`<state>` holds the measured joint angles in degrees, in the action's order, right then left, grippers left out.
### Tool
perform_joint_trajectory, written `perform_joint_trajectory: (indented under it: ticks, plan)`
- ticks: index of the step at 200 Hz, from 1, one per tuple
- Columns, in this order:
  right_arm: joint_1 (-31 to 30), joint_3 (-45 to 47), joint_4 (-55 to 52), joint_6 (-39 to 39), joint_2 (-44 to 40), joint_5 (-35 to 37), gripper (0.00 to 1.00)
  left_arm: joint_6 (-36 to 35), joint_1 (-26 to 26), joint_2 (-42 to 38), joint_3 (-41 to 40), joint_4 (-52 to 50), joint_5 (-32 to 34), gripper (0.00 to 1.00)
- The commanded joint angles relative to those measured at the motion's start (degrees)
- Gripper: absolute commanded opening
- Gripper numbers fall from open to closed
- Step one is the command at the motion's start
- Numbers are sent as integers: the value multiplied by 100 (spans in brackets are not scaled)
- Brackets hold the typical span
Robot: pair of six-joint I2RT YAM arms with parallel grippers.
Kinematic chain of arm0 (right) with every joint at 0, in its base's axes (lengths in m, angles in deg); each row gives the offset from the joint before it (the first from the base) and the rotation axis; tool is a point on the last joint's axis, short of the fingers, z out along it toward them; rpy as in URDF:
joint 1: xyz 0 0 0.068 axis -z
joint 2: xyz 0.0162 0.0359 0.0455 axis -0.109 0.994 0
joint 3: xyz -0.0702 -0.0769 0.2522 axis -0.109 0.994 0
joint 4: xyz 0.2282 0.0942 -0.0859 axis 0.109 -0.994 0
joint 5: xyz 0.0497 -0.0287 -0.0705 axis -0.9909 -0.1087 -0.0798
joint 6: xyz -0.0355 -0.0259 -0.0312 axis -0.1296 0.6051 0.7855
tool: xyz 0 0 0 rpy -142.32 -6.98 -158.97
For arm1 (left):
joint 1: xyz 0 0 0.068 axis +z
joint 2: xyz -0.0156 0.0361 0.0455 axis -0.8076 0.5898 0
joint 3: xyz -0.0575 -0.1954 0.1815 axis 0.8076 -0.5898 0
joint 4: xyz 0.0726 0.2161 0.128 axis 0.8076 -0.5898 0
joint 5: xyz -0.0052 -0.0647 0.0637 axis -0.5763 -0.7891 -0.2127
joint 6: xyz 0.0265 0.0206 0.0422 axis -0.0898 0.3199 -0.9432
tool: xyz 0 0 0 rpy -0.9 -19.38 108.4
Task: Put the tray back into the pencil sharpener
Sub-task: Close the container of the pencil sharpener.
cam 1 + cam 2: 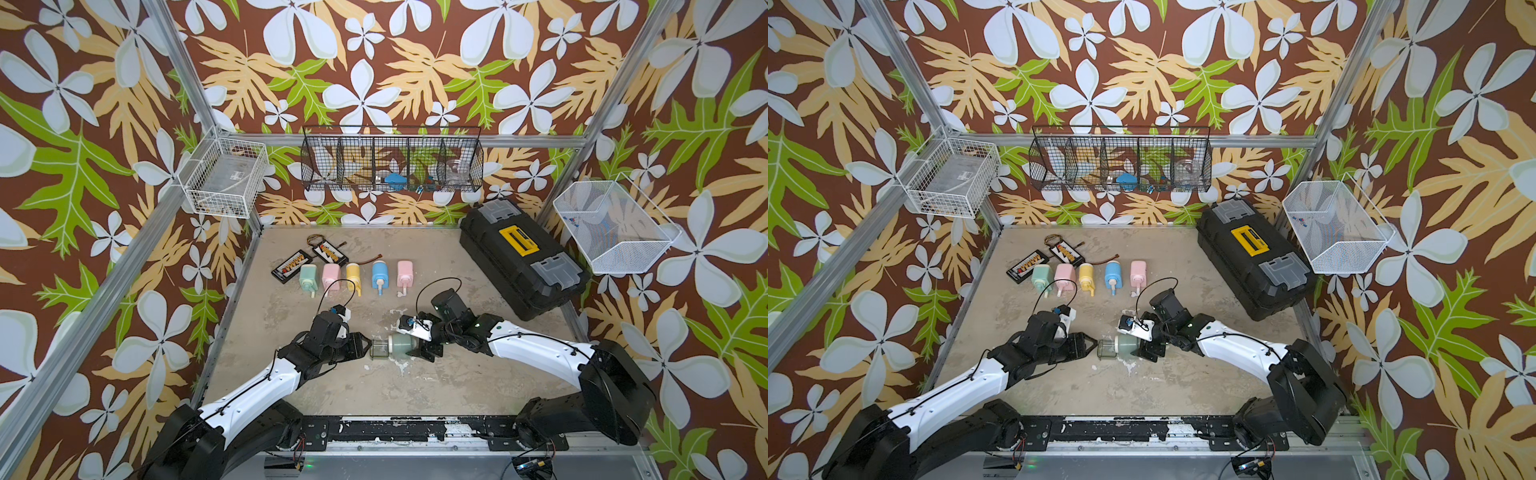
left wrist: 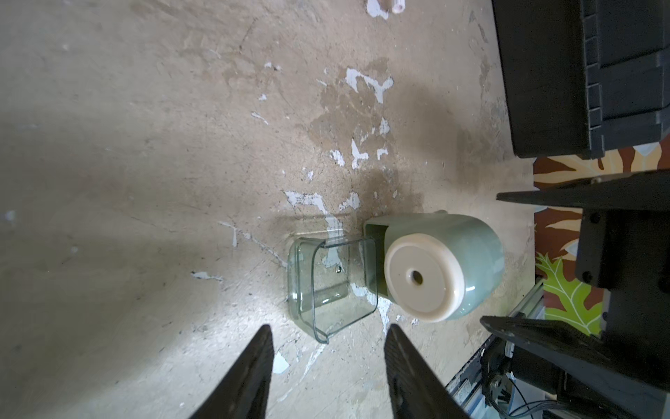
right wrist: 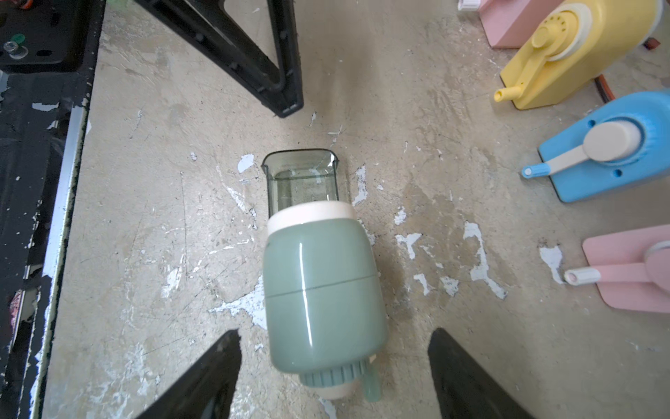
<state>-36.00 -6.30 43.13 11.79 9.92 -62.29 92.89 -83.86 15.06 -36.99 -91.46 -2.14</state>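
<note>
A sage-green pencil sharpener (image 1: 402,345) (image 1: 1127,344) lies on its side mid-table. Its clear tray (image 1: 379,348) (image 1: 1106,348) is partly in its slot and sticks out toward my left arm. In the left wrist view the tray (image 2: 328,286) pokes out beside the sharpener's cream face (image 2: 422,277). My left gripper (image 2: 330,326) (image 1: 368,343) is open just short of the tray's outer end, gripping nothing. My right gripper (image 3: 337,330) (image 1: 423,353) is open astride the sharpener's (image 3: 319,290) crank end, with a gap on each side.
Five more sharpeners stand in a row behind, among them a yellow one (image 1: 353,275) and a blue one (image 1: 380,274). Two black connector boards (image 1: 291,264) lie at the back left. A black toolbox (image 1: 523,257) fills the back right. Wire baskets (image 1: 392,164) hang on the walls.
</note>
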Motion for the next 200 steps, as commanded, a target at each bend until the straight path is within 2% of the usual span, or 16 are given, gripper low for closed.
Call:
perform_joint_trajectory:
  ticks: [1,86,133,200]
  plan:
    - [-67,-106,34,170,153,-153,79,-280,62,83,-63,187,-281,51]
    - [-149,-223,-95,313,527,-52,65,-425,100,782,-242,746,-803,42]
    - [-188,-232,-106,309,600,17,63,-494,95,1098,-239,969,-1027,34]
    - [-231,-242,-53,279,685,-41,61,-576,99,1432,-199,1163,-1312,29]
